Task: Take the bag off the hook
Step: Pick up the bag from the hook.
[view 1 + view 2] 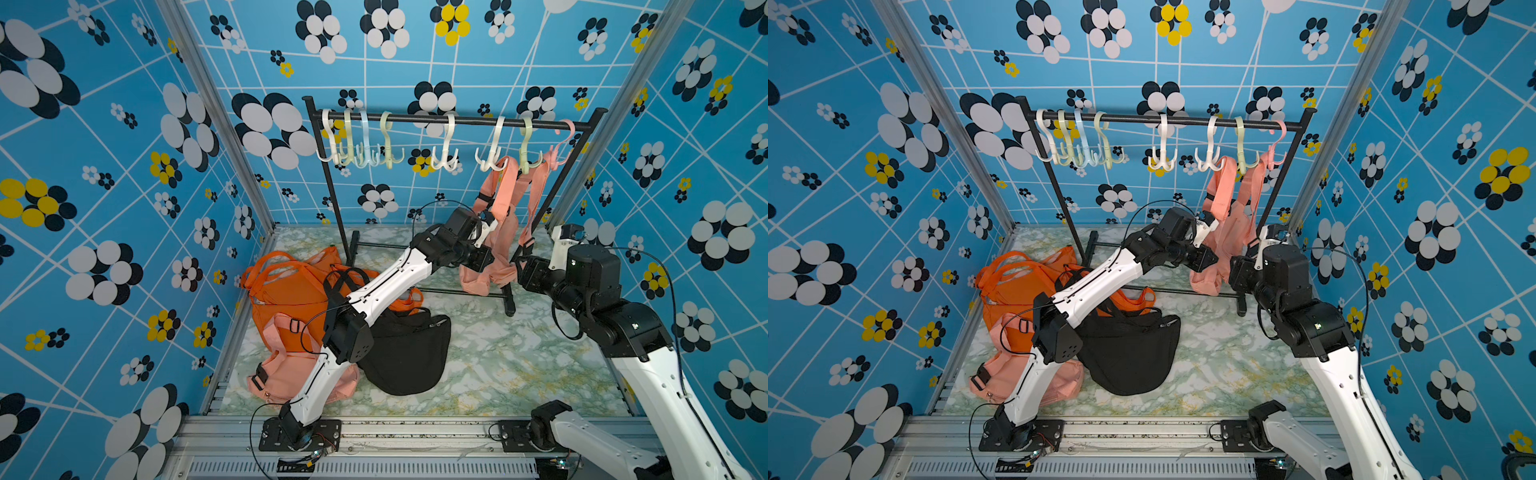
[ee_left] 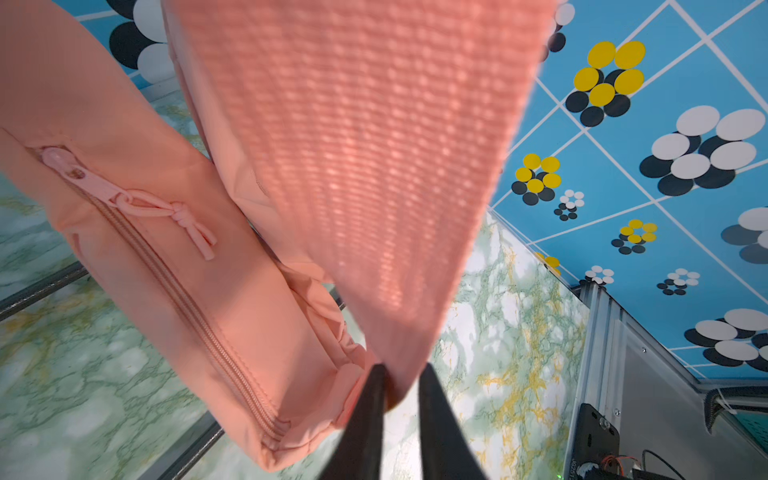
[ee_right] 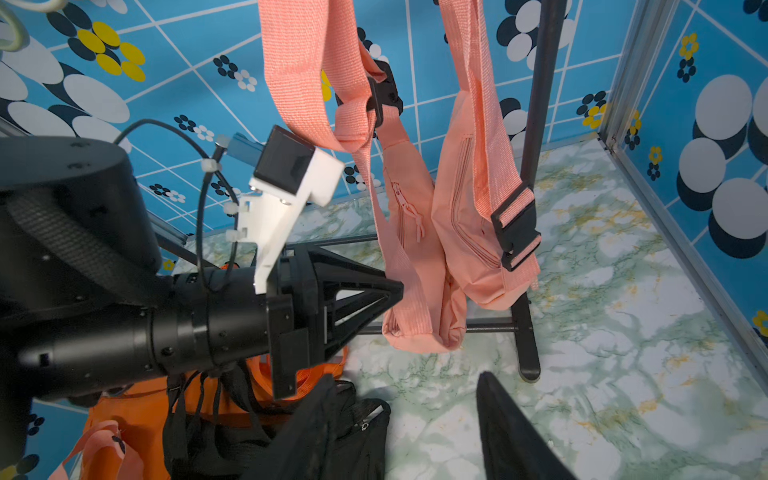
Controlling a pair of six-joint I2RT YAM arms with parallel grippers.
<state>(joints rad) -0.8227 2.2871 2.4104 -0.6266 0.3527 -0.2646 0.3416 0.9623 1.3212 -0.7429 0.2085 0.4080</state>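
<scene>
— Surface and room, nearest first?
— Aluminium frame rail [image 1: 415,428] along the front edge. Green-veined marble floor [image 1: 519,365]. Blue flower-print walls [image 1: 124,166] on three sides.
— Loose items?
— One heap on the floor's left side: floor pink bag [image 1: 286,374], black bag [image 1: 407,357] and orange bag [image 1: 291,295]. The left arm [image 1: 386,282] extended over it.
— Pincers?
— Left gripper [image 2: 401,368]: nearly shut and still closing at the strap [image 2: 374,166] of the pink bag [image 3: 409,232]. Right gripper [image 3: 405,376]: fingers well apart, holding nothing, near the foot of the black rack [image 1: 457,121].
— The bag's place?
— It hung from the hooks [image 1: 527,145] at the rack's right end, touching a second pink bag [image 3: 469,224]. The rack post [image 3: 536,166] stood just behind both.
</scene>
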